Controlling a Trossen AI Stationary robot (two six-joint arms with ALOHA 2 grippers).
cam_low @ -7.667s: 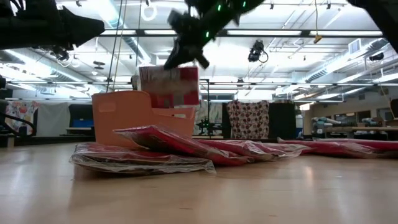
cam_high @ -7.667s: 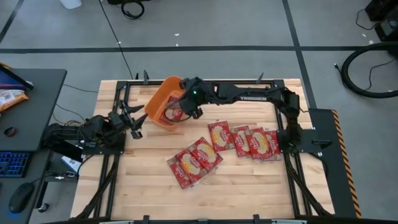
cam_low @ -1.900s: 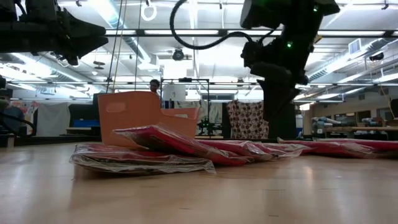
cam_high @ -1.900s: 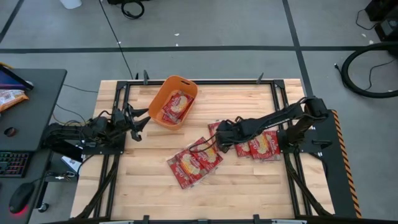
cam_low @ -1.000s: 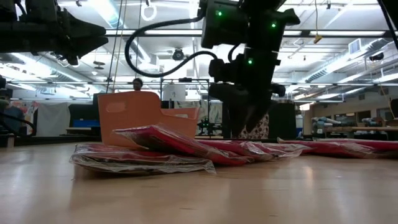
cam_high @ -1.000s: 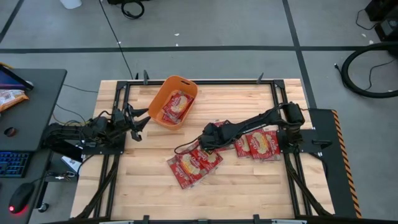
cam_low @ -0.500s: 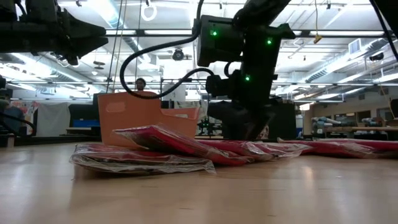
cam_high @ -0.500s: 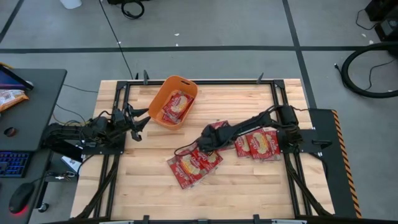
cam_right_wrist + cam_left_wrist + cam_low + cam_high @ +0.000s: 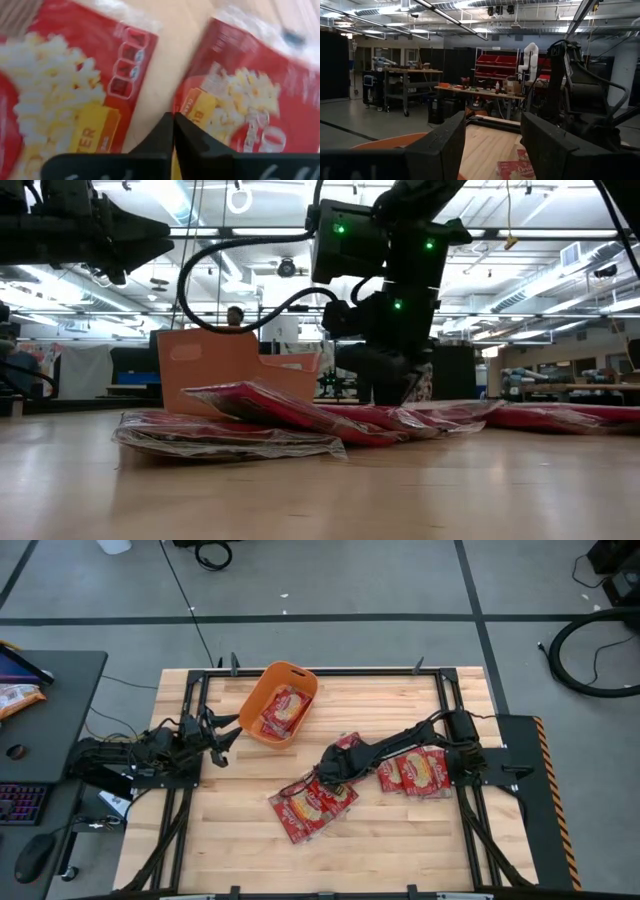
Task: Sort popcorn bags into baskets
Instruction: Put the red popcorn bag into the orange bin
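Pinching, it seems, a popcorn bag [image 9: 345, 752] edge, my right gripper [image 9: 322, 778] fingers together, left gripper [image 9: 222, 740] spread beside orange basket [image 9: 250, 710].

I can't see from the high view how the right gripper [image 9: 325, 778] meets the popcorn bags [image 9: 312, 802]; the arm covers the spot. Whether it has pinched an edge of film, I can't tell. In the right wrist view both bags run off the edges and the print is blurred, only partly readable. In the low view the orange tub [image 9: 210, 365] has its base hidden behind the piled bags, and its contents don't show from there. Left wrist view cuts the tub rim [image 9: 385, 142] down to a sliver behind the fingers [image 9: 442, 145]. Person [image 9: 235, 316] behind the tub too small to make out.
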